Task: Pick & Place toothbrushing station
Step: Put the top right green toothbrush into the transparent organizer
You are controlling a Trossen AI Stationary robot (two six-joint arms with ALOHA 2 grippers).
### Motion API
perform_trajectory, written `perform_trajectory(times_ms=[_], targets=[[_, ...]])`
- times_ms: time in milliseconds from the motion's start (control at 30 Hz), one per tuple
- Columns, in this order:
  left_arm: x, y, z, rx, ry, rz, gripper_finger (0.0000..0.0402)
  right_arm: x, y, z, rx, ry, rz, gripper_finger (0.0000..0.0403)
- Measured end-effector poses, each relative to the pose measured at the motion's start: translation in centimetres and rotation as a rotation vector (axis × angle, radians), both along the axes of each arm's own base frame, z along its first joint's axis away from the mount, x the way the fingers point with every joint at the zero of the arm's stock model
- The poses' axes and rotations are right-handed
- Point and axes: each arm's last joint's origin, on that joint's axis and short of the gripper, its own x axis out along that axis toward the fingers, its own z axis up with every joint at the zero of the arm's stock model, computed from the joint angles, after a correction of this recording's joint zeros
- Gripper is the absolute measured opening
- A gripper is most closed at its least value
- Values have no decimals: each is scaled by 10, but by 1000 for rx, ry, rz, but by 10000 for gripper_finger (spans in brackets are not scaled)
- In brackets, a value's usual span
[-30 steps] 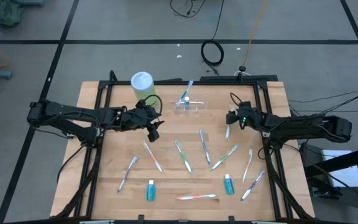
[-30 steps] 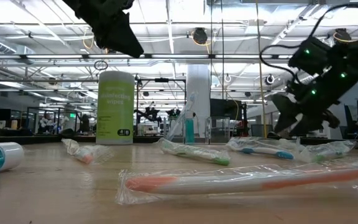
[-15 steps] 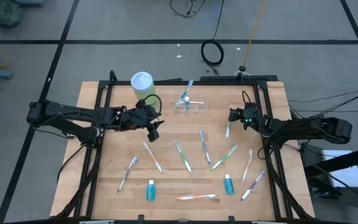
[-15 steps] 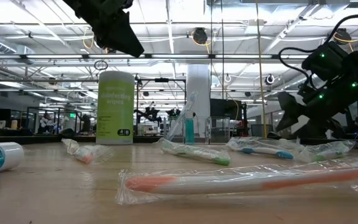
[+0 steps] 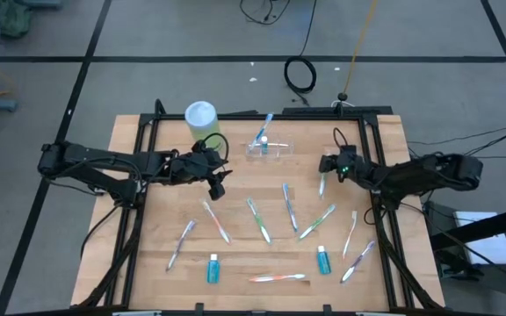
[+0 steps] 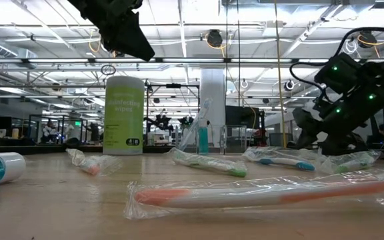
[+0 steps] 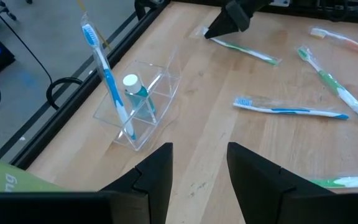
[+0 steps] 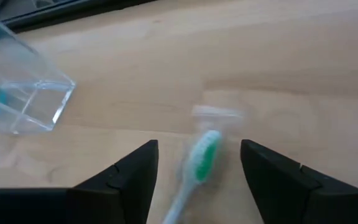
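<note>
A clear holder (image 5: 268,149) stands behind the wrapped toothbrushes (image 5: 271,219), right of the canister (image 5: 200,116).

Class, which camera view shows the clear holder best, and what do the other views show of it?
The left wrist view: the clear holder sits close, with a blue toothbrush and a tube standing inside. The high view shows it small, the low view distant, and the right wrist view only a corner.

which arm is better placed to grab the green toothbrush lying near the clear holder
Right. The right claw is open and sits low right over the green toothbrush, which shows between its fingers. The left claw hangs higher on the other side of the clear holder.
</note>
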Motion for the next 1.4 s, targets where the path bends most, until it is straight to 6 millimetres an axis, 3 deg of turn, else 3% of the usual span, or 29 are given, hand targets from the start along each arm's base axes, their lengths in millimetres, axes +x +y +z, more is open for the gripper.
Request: perform_trajectory(times_ms=[300, 733, 900, 1033, 1267, 1400], targets=[[0, 0, 0, -3, 2, -4, 159, 12, -6, -6, -10, 37, 28, 183], [0, 0, 0, -4, 1, -4, 159, 17, -8, -1, -80, 29, 109, 66], [0, 0, 0, -4, 1, -4, 159, 24, -9, 9, -155, -60, 184, 28], [0, 0, 0, -4, 0, -5, 159, 34, -6, 25, -262, -203, 284, 6], [0, 0, 0, -3, -1, -6, 159, 51, 10, 77, -632, -507, 382, 9], [1, 0, 2, 11, -16, -16, 159, 76, 15, 111, -881, -490, 426, 3]])
